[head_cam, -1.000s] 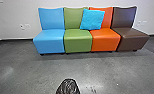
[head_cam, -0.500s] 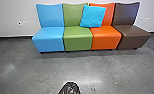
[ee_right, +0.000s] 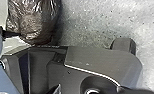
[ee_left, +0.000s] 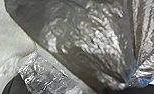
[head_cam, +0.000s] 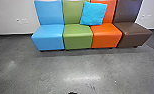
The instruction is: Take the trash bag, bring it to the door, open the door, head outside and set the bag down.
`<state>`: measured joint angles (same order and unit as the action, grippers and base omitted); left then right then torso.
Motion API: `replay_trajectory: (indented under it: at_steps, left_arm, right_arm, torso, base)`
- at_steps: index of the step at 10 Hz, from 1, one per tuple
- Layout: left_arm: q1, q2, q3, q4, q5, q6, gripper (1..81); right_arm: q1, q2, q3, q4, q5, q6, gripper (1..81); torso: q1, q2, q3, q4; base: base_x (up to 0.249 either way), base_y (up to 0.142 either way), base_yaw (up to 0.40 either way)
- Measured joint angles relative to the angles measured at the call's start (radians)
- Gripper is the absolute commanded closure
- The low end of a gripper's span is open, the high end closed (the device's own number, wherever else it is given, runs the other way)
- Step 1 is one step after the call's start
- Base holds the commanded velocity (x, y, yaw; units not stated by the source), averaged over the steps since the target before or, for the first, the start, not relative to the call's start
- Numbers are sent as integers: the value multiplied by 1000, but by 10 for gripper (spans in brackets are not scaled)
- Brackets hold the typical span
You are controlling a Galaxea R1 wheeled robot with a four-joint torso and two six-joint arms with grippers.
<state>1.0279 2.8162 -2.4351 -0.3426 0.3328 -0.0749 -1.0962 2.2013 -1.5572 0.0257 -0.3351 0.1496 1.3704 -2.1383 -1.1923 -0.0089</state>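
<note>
Head camera shifted; shiny dark plastic trash bag [ee_right: 33, 21] has nearly dropped out of its view. Bag's near the grey robot base [ee_right: 103, 56], film bunched. Can't tell either arm's jaws, wide or narrow. Confirm grip before carrying.

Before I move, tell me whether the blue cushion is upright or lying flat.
Upright: the cushion leans against the backs of the green chair and the orange chair.
</note>
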Motion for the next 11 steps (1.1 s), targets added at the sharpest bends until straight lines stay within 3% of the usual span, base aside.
replay_trajectory:
  at_steps: [3, 9, 11]
  left_arm:
    - [56, -2, 5, 0, -80, 57, 811]
    - [141, 24, 2, -1, -231, 176, 811]
    - [159, 34, -1, -1, -278, 184, 811]
  right_arm:
    - [-66, 94, -154, 1, 36, -33, 10]
    - [-181, 249, -342, -7, 112, -82, 10]
    - [-218, 304, -421, -26, 137, -86, 10]
  torso:
    - [-69, 107, 4, 0]
    - [-207, 319, 83, 0]
    - [-252, 389, 95, 0]
  base:
    - [0, 0, 0]
    - [0, 0, 0]
    - [0, 0, 0]
